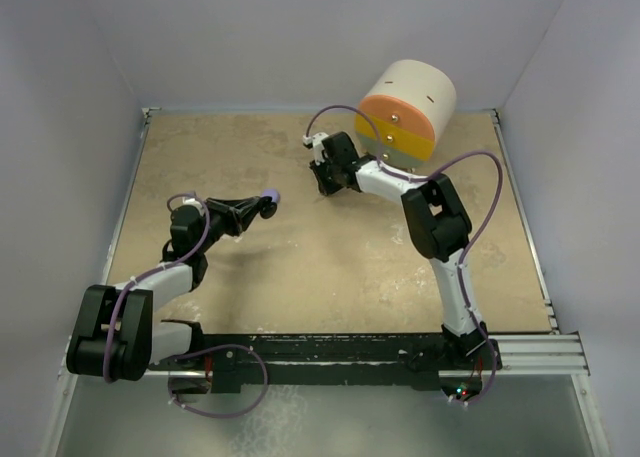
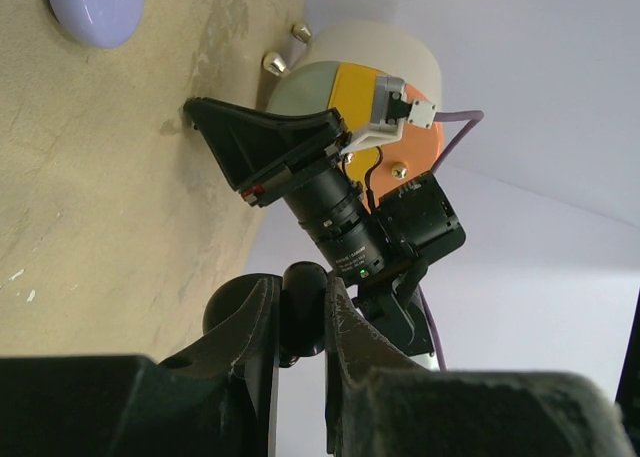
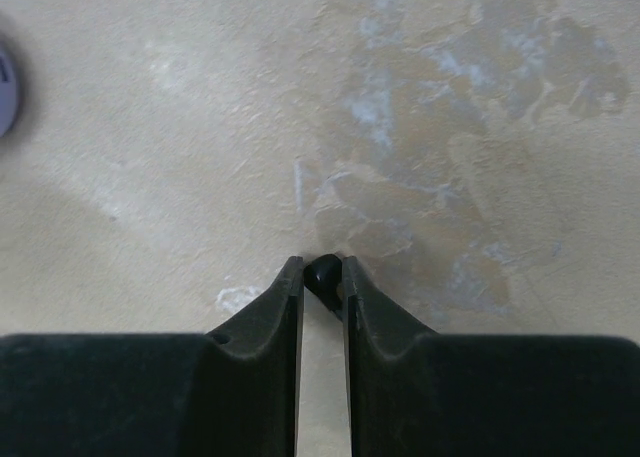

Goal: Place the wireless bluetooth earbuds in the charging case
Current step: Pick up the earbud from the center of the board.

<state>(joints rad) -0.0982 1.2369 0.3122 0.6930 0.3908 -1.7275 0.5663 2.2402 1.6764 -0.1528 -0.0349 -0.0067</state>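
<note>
Right gripper (image 3: 320, 265) narrow, pinching black earbud (image 3: 322, 275) at tips. Lavender puck (image 3: 4, 85), likely case, at 10 o'clock, well apart. Left gripper (image 1: 264, 207) nearer it, clamped on black bit (image 2: 300, 322).

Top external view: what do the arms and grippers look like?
Both arms alternate black joint housings with white links. The left arm and right arm each carry a looping lavender cable. The left gripper and right gripper are black with tapered fingers.
</note>
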